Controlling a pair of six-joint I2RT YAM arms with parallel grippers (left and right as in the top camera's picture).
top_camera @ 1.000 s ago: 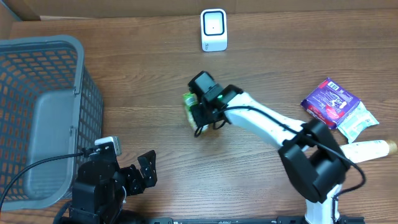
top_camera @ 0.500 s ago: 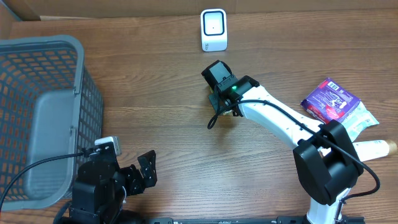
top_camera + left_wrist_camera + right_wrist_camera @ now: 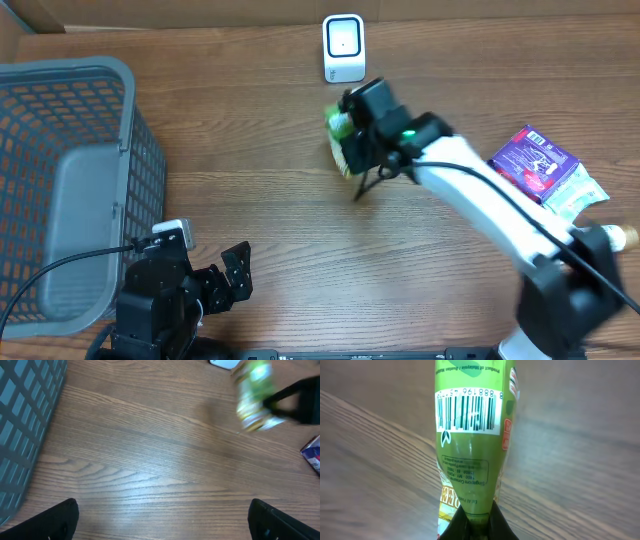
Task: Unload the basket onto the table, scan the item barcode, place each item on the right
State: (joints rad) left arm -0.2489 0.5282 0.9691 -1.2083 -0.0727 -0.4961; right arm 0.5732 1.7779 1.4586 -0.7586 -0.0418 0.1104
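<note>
A green packet hangs from my right gripper, which is shut on its lower end. Its barcode faces the right wrist camera. In the overhead view the green packet is held a short way in front of the white scanner at the back of the table, with the right gripper just right of it. The left wrist view shows the green packet, blurred, at the upper right. My left gripper rests near the front left, open with nothing between its fingers.
A grey mesh basket fills the left side. A purple packet, a white-green packet and a white tube lie at the right edge. A cardboard wall runs along the back.
My right arm has carried the green packet to the right and back, closer to the scanner. The left arm has not moved.
</note>
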